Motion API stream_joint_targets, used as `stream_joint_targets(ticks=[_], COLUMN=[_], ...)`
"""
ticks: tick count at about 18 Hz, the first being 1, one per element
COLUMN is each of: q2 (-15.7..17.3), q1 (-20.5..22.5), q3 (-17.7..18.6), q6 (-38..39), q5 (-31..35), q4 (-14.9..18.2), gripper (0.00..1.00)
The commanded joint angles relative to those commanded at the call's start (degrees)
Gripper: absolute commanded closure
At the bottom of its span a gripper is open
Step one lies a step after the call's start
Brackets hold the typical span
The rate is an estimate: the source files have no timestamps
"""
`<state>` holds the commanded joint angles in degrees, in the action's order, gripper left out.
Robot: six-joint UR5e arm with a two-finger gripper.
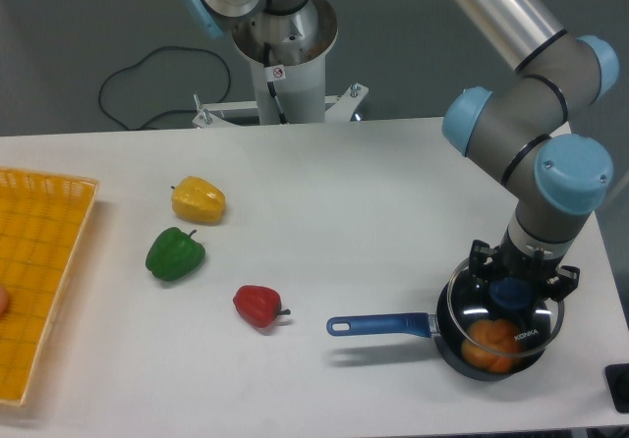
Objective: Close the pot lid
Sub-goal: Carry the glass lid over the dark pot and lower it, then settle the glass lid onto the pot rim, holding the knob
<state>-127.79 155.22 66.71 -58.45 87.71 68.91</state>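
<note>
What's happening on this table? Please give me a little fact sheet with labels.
Gripper: holding the lid's blue knob
Glass lid: over the pot; fully seated or not, unclear
Pot: dark, long blue handle
Inside: orange food item
Vegetables outside: red pepper, green pepper, yellow pepper
Picture's left edge: yellow crate

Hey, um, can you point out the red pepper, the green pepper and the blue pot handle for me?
Red pepper [258,305]: camera view, on the middle of its body.
Green pepper [175,256]: camera view, on its body.
Blue pot handle [381,325]: camera view, midway along the grip.
</note>
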Motion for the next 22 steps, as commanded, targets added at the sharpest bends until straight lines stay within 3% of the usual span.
stream_joint_targets(ticks=[7, 22], q2=[-0.27, -0.62], q1=[-0.44, -1.06], q3=[-0.01, -0.27], q6=[0.61, 1.67], q5=[0.53, 0.35], q4=[2.28, 2.29], gripper=[0.60, 0.60])
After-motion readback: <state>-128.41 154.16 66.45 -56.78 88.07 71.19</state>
